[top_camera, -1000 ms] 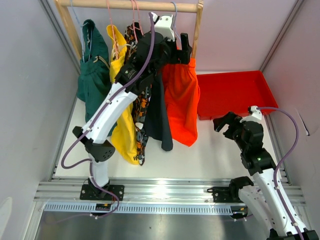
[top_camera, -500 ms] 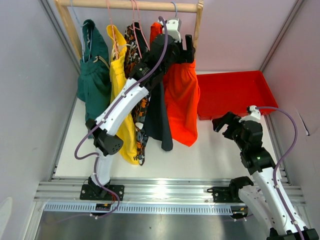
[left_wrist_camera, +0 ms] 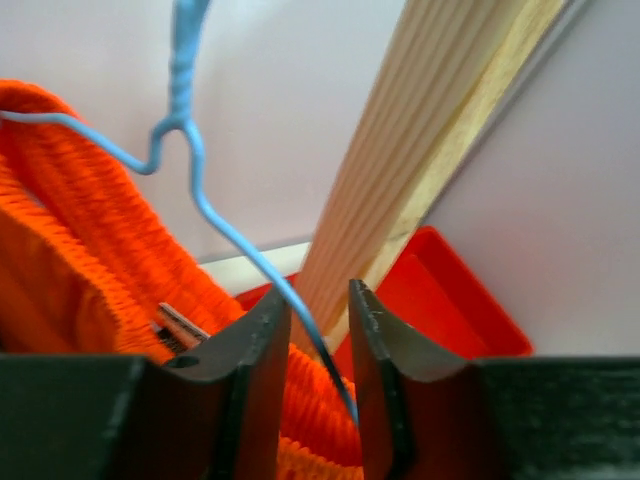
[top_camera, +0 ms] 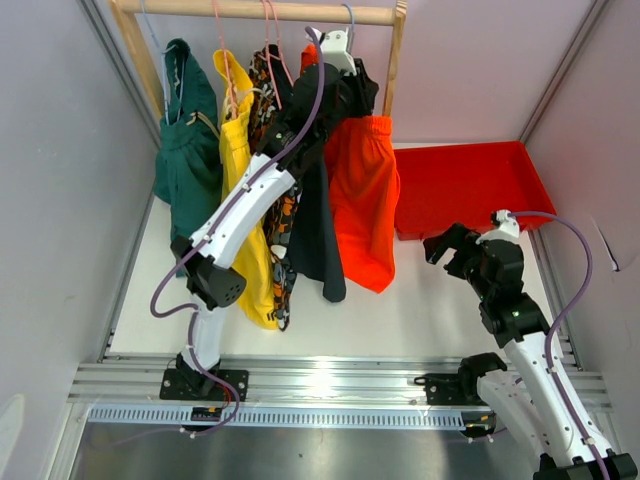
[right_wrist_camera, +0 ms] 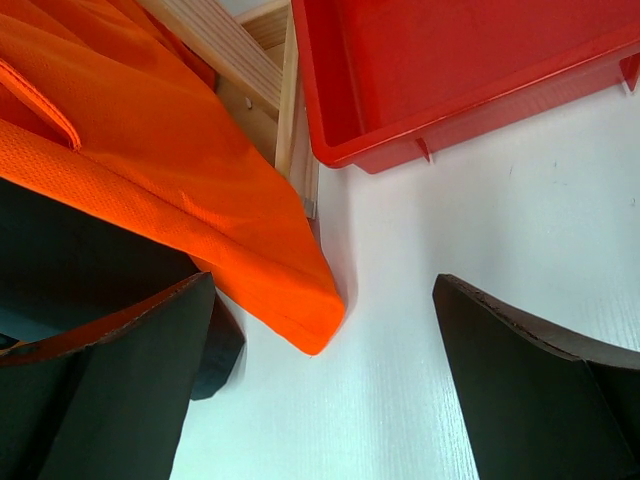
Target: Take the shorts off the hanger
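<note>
Step in hand: getting hold of the thin blue wire hanger carrying the bright orange soft shorts. Reaching high up with the left tool, right beside the pale wooden post at the end of the round wooden rail. Only a narrow gap between its two black fingers, with the sloping blue wire running through that gap. Not squeezed onto the wire as far as can be seen, though maybe brushing one finger lower down.

Hanging from the same rail, each on a hanger: the dark green shorts, the yellow shorts, the orange-black-white patterned shorts, the black shorts, and last the orange pair, nearest the post. None off yet, so only the start of the job.

Low on the other side, the right tool: spread wide, holding nothing, above the white tabletop, near the flat red plastic tray and close to the bottom corner of the orange pair.

Next, most likely: close the left fingers on the wire, then lift the hanger up and off the rail. Needs a firm pinch, for fear of slipping or twisting on such thin wire. Best to mind the post, very close by.
</note>
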